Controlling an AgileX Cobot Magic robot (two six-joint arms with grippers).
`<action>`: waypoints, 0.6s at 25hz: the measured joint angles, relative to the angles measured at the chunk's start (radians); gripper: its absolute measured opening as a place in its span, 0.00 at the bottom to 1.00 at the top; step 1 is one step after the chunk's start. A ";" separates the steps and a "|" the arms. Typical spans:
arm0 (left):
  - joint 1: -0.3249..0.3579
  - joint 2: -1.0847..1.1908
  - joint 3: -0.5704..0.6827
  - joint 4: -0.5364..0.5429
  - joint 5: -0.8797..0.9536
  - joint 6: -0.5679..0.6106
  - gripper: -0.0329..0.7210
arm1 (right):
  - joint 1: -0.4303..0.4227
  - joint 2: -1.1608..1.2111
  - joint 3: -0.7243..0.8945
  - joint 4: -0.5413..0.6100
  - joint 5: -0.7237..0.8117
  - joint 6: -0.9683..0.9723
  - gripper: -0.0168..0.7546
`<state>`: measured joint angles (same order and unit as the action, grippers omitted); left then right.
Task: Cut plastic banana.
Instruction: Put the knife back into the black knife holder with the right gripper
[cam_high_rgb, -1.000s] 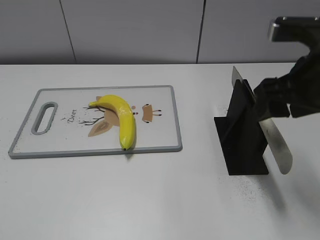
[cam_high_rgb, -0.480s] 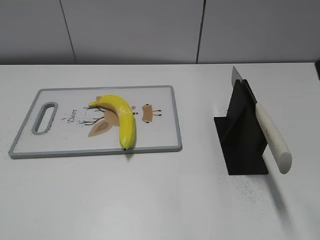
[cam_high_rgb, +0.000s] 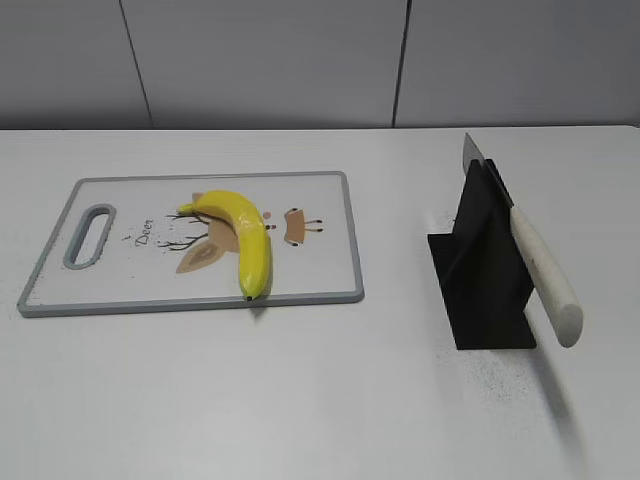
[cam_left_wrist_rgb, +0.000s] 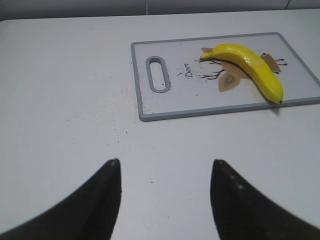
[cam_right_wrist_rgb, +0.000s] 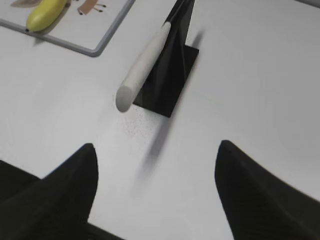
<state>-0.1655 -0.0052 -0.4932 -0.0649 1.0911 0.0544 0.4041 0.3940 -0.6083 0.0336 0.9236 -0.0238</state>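
Both jaws stand wide apart and empty, the left gripper (cam_left_wrist_rgb: 165, 172) short of the cutting board (cam_high_rgb: 320, 180), where the banana (cam_high_rgb: 248, 235) lies whole near the front edge. Well right on the tabletop (cam_high_rgb: 300, 400), the knife (cam_high_rgb: 545, 272) leans loosely in its black stand (cam_high_rgb: 480, 290). A skewed grab by the right gripper (cam_right_wrist_rgb: 155, 155) could tip both, though nothing blocks its path.

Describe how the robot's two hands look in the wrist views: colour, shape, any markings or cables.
Both the left hand and the right hand show as pairs of plain black fingers, broad at the base and tapering to blunt tips. The surfaces look matte and smooth. No markings, cables or sleeves are visible; the arms themselves are out of frame.
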 joint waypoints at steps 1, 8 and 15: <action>0.000 0.000 0.000 0.000 0.000 0.000 0.78 | 0.000 -0.032 0.015 0.000 0.026 0.000 0.77; 0.000 0.000 0.000 0.000 0.000 0.000 0.78 | 0.000 -0.234 0.043 0.000 0.215 0.000 0.77; 0.000 0.000 0.000 0.000 0.000 0.000 0.78 | 0.000 -0.384 0.075 -0.001 0.240 0.000 0.77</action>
<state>-0.1655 -0.0052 -0.4932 -0.0649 1.0911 0.0544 0.4041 0.0105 -0.5334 0.0327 1.1634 -0.0238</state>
